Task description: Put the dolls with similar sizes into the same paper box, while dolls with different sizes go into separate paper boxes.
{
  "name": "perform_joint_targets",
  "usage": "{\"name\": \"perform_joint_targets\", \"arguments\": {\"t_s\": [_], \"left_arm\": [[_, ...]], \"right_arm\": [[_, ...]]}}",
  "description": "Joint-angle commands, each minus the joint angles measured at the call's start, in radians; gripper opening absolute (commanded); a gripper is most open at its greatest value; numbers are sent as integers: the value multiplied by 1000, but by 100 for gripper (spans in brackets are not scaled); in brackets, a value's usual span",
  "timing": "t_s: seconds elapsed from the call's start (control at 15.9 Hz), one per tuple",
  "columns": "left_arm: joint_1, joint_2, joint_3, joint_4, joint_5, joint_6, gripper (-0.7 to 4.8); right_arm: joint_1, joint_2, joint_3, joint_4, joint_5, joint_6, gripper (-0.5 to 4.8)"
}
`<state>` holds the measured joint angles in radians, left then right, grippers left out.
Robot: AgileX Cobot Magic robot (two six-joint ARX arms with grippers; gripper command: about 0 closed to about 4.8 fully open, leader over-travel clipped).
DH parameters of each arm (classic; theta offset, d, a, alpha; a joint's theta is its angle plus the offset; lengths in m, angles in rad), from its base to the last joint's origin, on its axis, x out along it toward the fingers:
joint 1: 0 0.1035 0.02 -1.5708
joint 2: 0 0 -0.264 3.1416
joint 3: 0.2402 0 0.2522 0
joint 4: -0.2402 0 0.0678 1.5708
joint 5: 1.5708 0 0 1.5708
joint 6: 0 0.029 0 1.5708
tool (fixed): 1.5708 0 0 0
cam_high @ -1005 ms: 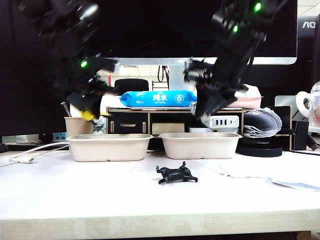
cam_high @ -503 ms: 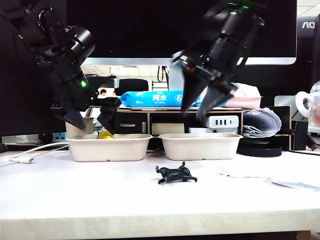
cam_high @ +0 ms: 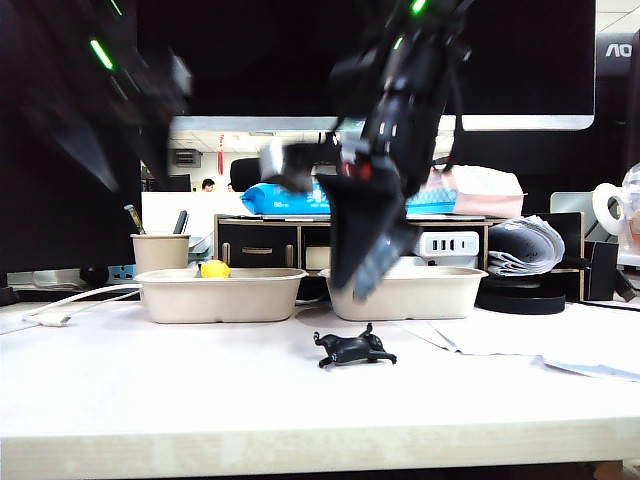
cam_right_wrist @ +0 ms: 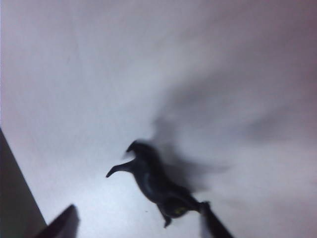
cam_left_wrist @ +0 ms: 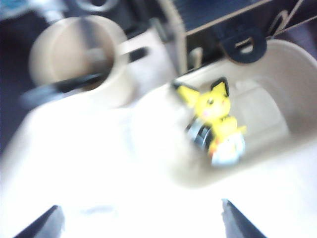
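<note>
The yellow doll [cam_high: 214, 268] [cam_left_wrist: 213, 110] lies in the left paper box [cam_high: 220, 295] [cam_left_wrist: 297, 59], on top of a small striped doll [cam_left_wrist: 200, 135]. My left gripper [cam_left_wrist: 140, 223] is open and empty, raised above and in front of that box; in the exterior view it is a blur at the upper left [cam_high: 95, 150]. The black animal doll [cam_high: 352, 348] [cam_right_wrist: 153, 181] lies on the table in front of the right paper box [cam_high: 430, 292]. My right gripper [cam_high: 358, 272] [cam_right_wrist: 138, 224] hangs open just above it, one fingertip [cam_right_wrist: 213, 223] close to its hind end.
A beige pen cup [cam_high: 160, 252] [cam_left_wrist: 79, 54] stands behind the left box. Behind the boxes are a low drawer shelf [cam_high: 300, 240] with a blue wipes pack [cam_high: 290, 197], and a monitor. White papers [cam_high: 520, 340] lie on the table at right.
My left gripper opened, dropped the yellow doll into the left box and rose away to the upper left. My right gripper opened and swung down and left over the black doll.
</note>
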<state>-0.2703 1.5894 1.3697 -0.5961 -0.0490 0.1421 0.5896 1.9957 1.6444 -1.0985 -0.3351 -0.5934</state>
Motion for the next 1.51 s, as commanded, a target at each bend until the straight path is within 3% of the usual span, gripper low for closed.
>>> {"name": "perform_joint_targets", "arguments": {"t_s": [0.06, 0.57, 0.63, 0.69, 0.88, 1.01, 1.51], "left_arm": [[24, -132, 5, -40, -5, 3, 425], [24, -243, 5, -68, -18, 3, 425], [24, -243, 5, -73, -16, 2, 426], [24, -243, 5, -77, -17, 0, 426], [24, -243, 5, -86, -17, 0, 426], [24, -243, 5, -94, -18, 0, 425], [24, -243, 5, -151, -17, 0, 425]], "right_arm": [[23, 26, 2, -21, 26, -18, 317], [31, 50, -101, 62, 30, -28, 315], [36, 51, -101, 86, 29, -28, 281], [43, 51, -101, 110, 30, -27, 196], [42, 52, -100, 143, 49, -5, 88], [41, 52, -97, 169, 77, 23, 59], [-13, -16, 10, 240, 175, 93, 52]]}}
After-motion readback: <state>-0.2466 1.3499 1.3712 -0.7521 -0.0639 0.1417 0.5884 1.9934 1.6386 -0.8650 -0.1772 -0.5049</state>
